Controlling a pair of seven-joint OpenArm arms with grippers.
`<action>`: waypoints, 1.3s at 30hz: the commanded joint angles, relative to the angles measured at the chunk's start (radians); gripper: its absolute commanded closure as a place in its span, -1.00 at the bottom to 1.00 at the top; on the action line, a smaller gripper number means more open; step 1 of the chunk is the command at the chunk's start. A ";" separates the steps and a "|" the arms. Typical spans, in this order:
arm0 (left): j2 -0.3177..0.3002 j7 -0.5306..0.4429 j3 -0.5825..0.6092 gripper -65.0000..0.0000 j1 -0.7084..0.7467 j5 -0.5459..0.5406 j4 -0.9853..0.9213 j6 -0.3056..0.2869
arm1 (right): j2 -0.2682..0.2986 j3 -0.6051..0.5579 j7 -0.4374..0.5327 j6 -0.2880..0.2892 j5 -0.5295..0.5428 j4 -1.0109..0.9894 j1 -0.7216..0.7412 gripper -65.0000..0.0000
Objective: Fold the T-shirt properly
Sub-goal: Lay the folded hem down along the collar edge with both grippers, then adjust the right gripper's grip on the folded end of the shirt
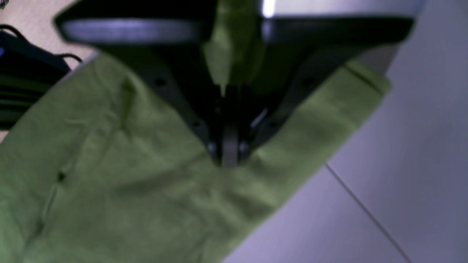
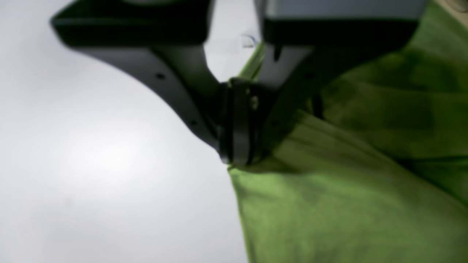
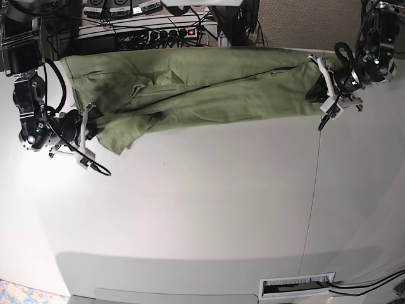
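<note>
Left wrist view
Left claw (image 1: pixel 229 155): jaws pressed together, pinching a fold of green cloth that bunches up between the two dark finger arms.
T-shirt (image 1: pixel 120 175): spreads below and to the left of the claw, wrinkled; one hemmed edge runs up toward the upper right.
Table (image 1: pixel 384 175): pale surface to the right, crossed by a thin seam line.
Cables (image 1: pixel 22 69): dark, beyond the cloth at the upper left. The whole view is blurred.

Right wrist view
Right claw (image 2: pixel 239 153): jaws closed tight on the cloth's edge, right at a corner of the fabric.
T-shirt (image 2: pixel 347 204): fills the right half, hanging in long folds from the pinched point.
Table (image 2: pixel 91 164): bare white surface on the left.

Base view
T-shirt (image 3: pixel 209 95): stretched as a long band along the far side of the table (image 3: pixel 209 209), held at both ends.
Left claw (image 3: pixel 323 90): at the band's right end, gripping it.
Right claw (image 3: pixel 93 126): at the band's left end, gripping it; a loose flap of cloth droops just beside it.
Power strip (image 3: pixel 171 31): behind the far table edge, among cables.
</note>
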 commanded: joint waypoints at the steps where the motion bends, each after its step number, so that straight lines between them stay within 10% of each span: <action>1: -0.011 -0.022 -0.008 1.00 -0.020 -0.011 0.000 0.003 | -0.005 -0.011 -0.003 -0.013 -0.054 -0.014 -0.008 1.00; 18: 0.068 -0.025 -0.008 1.00 -0.232 -0.040 -0.209 -0.015 | -0.080 -0.010 0.069 -0.114 -0.197 -0.011 0.128 0.94; 24: 0.070 -0.026 -0.008 1.00 -0.233 -0.040 -0.209 -0.015 | -0.071 -0.010 -0.100 -0.114 -0.079 0.037 0.146 0.40; 39: 0.072 -0.025 -0.008 1.00 -0.232 -0.040 -0.210 -0.015 | -0.016 0.212 -0.302 -0.105 0.224 0.210 0.087 0.39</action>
